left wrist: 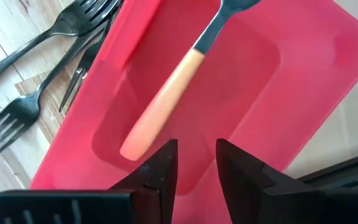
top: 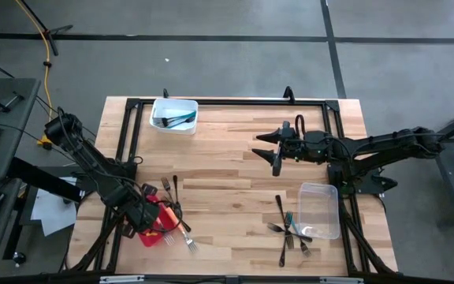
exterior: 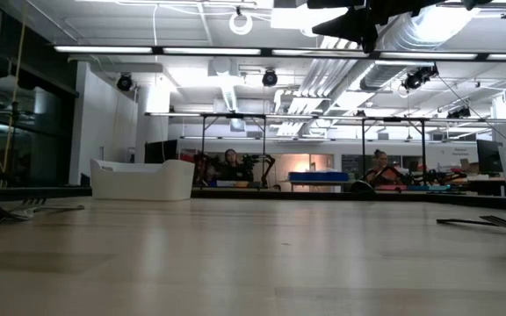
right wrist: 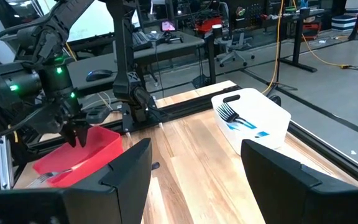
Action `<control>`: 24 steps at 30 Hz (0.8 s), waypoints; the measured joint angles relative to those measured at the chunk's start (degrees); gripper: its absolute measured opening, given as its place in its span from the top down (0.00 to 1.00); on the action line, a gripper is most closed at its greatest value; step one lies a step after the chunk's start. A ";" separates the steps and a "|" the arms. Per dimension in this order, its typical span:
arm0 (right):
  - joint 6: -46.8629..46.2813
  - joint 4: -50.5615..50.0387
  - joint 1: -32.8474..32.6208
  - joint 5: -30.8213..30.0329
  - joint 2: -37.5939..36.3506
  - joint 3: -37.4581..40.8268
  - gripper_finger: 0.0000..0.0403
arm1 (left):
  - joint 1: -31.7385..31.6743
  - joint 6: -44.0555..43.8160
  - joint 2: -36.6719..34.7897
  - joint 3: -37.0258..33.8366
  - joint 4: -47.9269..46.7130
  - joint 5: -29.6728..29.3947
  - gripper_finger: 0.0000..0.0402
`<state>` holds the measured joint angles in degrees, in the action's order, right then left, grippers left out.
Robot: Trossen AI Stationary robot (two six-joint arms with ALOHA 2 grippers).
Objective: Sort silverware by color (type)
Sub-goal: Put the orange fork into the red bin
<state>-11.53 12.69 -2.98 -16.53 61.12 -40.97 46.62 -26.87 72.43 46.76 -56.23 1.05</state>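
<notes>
An orange-handled fork (left wrist: 166, 99) lies slantwise in the hollow of the red tray (left wrist: 272, 74), its dark head toward one end of the tray. My left gripper (left wrist: 196, 155) hovers just above the tray (top: 150, 230) at the table's near left, pointing down. It is open, with nothing between its fingers, and the fork's handle end lies just beside them. Several dark forks (left wrist: 36, 62) lie on the wood next to the tray. My right gripper (right wrist: 194, 162) waits open, held level above the table's right half (top: 278, 151).
A white tub (top: 173, 116) at the far left holds teal and dark forks (right wrist: 232, 115). A clear tub (top: 319, 209) stands at the near right, with a loose heap of forks (top: 290, 229) beside it. More forks (top: 176, 197) lie by the red tray.
</notes>
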 joint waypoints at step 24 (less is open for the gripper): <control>-0.01 -1.09 0.00 -0.02 0.00 0.00 0.42 | -0.33 21.88 8.70 9.34 23.82 2.74 0.76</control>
<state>-11.54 11.60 -2.98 -16.56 61.12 -40.97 46.29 -4.99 81.13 56.10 -32.41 3.79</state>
